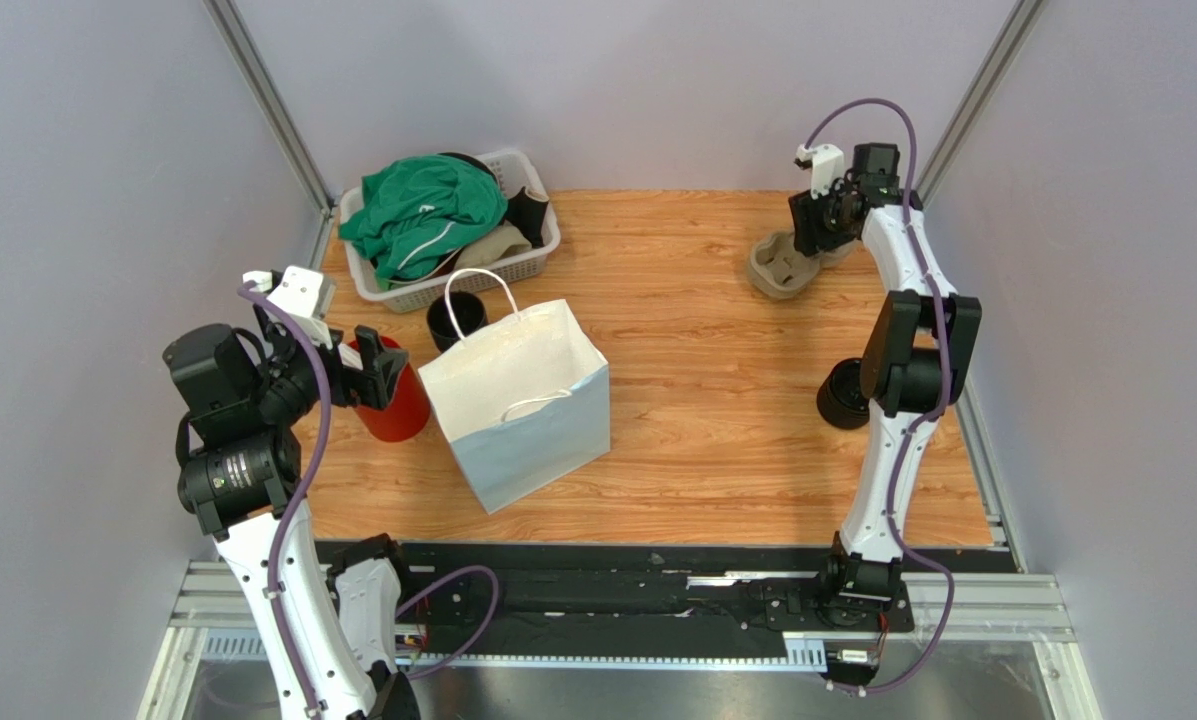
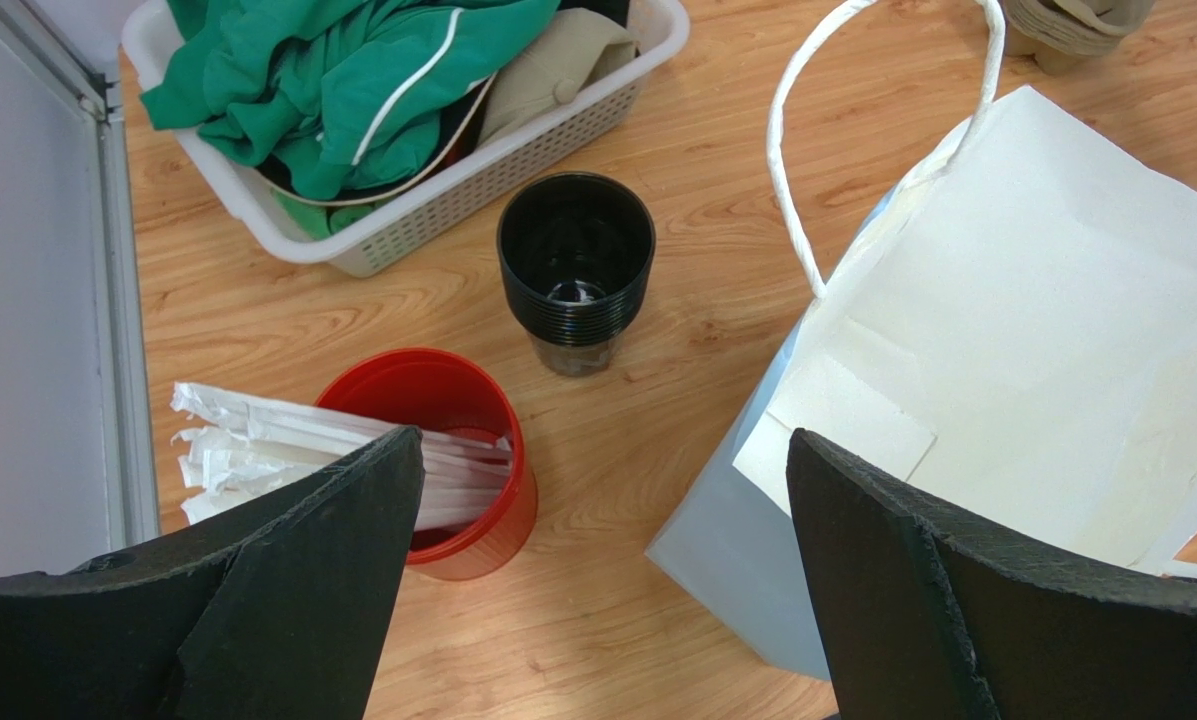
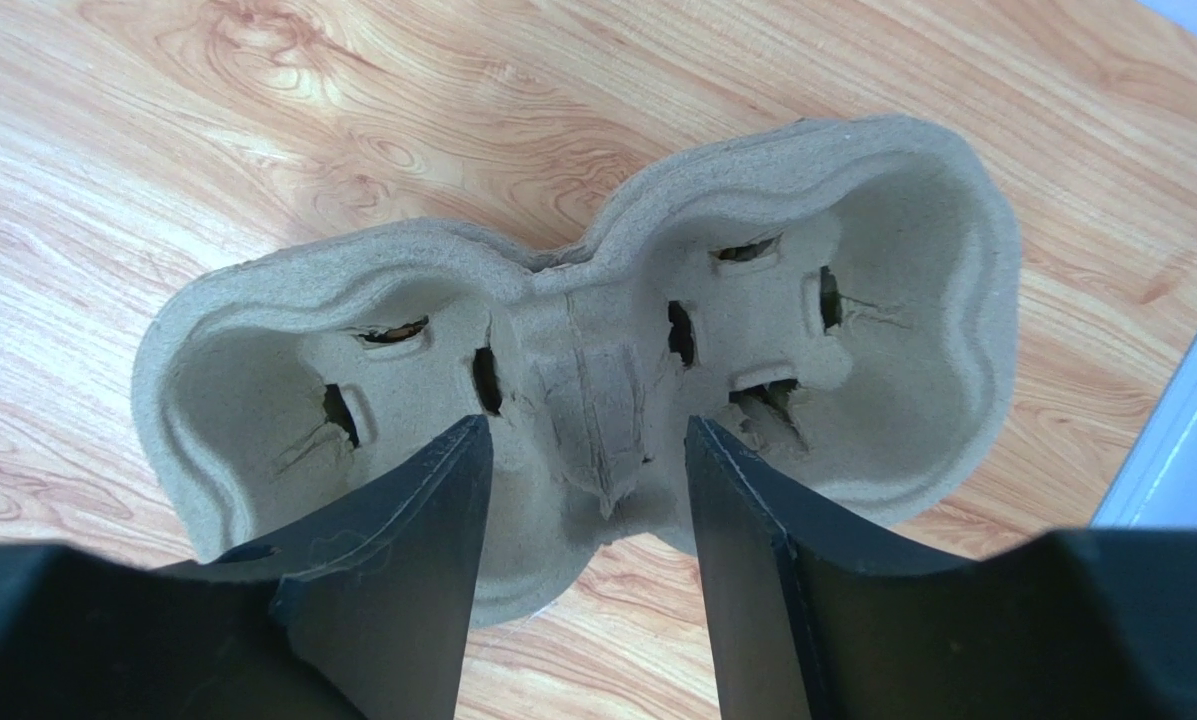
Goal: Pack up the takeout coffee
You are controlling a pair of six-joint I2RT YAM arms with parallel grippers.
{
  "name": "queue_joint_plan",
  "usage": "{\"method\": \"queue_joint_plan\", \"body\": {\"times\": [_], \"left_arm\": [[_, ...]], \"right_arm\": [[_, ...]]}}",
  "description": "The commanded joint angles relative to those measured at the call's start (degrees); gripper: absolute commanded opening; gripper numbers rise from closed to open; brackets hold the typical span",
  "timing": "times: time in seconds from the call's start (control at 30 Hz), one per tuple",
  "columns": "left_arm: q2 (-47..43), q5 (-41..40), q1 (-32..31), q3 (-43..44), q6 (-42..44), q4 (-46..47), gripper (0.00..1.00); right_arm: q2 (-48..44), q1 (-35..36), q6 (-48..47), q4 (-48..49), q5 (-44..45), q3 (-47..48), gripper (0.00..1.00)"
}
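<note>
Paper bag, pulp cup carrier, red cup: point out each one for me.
Paper bag (image 1: 517, 393): top view, on its flat white side.
Pulp cup carrier (image 3: 890, 390): right wrist view, inside its right-hand well.
Red cup (image 2: 492, 518): left wrist view, on its outer wall.

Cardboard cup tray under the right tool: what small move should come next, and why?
Probably lower the right tool to grip the cup tray. Its jaws stand apart on either side of the tray's middle ridge, pinching nothing, and the tray sits flat on the table with both wells empty, so it has yet to be gripped.
</note>
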Motion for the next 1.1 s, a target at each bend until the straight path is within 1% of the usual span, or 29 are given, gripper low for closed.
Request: {"method": "queue_joint_plan", "body": {"times": [0.0,0.1,0.13,0.2,0.23,0.4,0.43,0.53,0.63,0.8,1.07], "left_arm": [[-0.2,1.4,0.7,-0.6,-0.7,2.3,0.99],[-0.1,1.5,0.9,-0.6,-0.7,2.4,0.99],[0.0,1.5,1.0,-0.6,-0.7,2.4,0.99],[0.0,1.6,1.0,-0.7,-0.7,2.4,0.99],[0.0,1.6,1.0,-0.7,-0.7,2.4,0.99],[0.1,1.6,1.0,-0.6,-0.9,2.5,0.99],[0.2,1.7,1.0,-0.7,-0.9,2.6,0.99],[0.1,1.8,1.0,-0.8,-0.8,2.7,0.99],[0.2,1.9,1.0,-0.9,-0.9,2.9,0.99],[0.2,1.9,1.0,-0.7,-1.0,2.8,0.99],[-0.3,2.1,1.2,-1.0,-1.1,2.9,0.99]], "right_arm": [[1.5,-0.1,-0.4,1.6,-0.6,2.4,0.53],[1.5,-0.1,-0.3,2.0,-0.9,2.4,0.49],[1.5,-0.1,-0.1,2.1,-0.8,2.5,0.45],[1.2,-0.1,0.2,2.4,-1.0,2.4,0.39],[1.1,-0.1,0.3,2.6,-1.3,2.3,0.33],[-0.1,-0.1,1.5,3.3,-2.0,1.8,0.22],[-0.8,0.0,1.6,3.5,-2.1,1.4,0.18],[-2.1,-0.1,2.1,4.8,-2.1,0.3,0.15],[-2.9,-0.1,2.6,4.3,-2.4,0.2,0.15],[-6.8,-0.1,4.0,5.5,-3.4,-1.8,0.17],[-8.9,0.2,4.6,4.8,-2.8,-3.6,0.16]]}}
